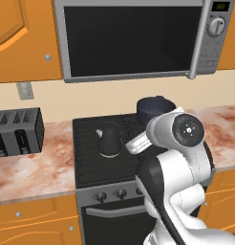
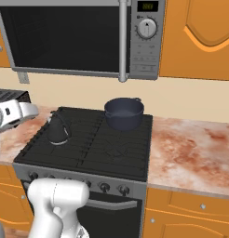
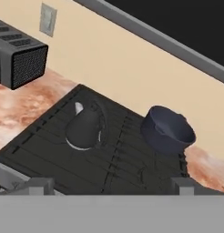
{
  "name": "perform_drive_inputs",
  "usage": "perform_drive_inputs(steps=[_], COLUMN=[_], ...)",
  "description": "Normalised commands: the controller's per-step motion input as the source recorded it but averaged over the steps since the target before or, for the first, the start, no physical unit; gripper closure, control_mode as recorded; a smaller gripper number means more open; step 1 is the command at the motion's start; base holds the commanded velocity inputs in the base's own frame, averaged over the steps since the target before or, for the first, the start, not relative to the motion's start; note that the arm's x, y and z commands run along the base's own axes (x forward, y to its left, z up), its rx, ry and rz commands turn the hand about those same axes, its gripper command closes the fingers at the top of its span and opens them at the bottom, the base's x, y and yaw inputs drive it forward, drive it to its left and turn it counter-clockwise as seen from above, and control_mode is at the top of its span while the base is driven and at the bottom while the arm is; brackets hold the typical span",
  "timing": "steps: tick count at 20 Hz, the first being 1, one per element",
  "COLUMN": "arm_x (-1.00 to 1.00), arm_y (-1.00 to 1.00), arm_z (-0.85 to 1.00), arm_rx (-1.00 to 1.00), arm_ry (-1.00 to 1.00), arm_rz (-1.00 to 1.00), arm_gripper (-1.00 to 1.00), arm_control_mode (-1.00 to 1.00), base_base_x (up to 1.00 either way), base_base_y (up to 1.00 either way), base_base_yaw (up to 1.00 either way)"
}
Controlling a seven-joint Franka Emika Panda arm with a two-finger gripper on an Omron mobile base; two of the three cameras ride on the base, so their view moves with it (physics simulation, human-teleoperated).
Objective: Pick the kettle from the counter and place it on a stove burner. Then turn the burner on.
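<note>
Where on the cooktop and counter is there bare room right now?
Free: the front right burner grate, in front of the pot, and the counter right of the stove. Also the counter strip between toaster and cooktop. Crowded: the left side with the kettle, and the rear right corner.

A dark-blue two-handled pot (image 3: 169, 130) sits beyond the right fingertip, up and away from it, well apart. A black toaster (image 3: 20, 59) stands far off past the left fingertip, toward the wall, with a pale wall outlet (image 3: 48, 20) above and beyond it. A silver microwave (image 1: 138, 38) hangs overhead. Dark knobs (image 2: 104, 187) line the stove front, nearer than the fingertips.
</note>
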Motion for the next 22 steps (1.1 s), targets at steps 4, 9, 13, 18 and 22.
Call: perform_drive_inputs(steps=[4, 9, 13, 18, 22], arm_x=[-0.13, -0.17, -0.20, -0.17, -0.12], arm_y=[0.01, 0.13, 0.38, 0.36, 0.29], arm_z=[-0.12, -0.72, -1.00, -1.00, -1.00], arm_rx=[-0.04, -0.02, -0.08, -0.02, 0.00], arm_ry=[0.06, 0.10, 0.24, 0.19, 0.14], arm_rz=[0.00, 0.00, 0.00, 0.00, 0.00], arm_gripper=[-1.00, -1.00, -1.00, -1.00, -1.00], arm_control_mode=[-1.00, -1.00, -1.00, -1.00, -1.00], base_base_x=[0.00, 0.00, 0.00, 0.00, 0.00], base_base_y=[0.00, 0.00, 0.00, 0.00, 0.00], base_base_yaw=[0.00, 0.00, 0.00, 0.00, 0.00])
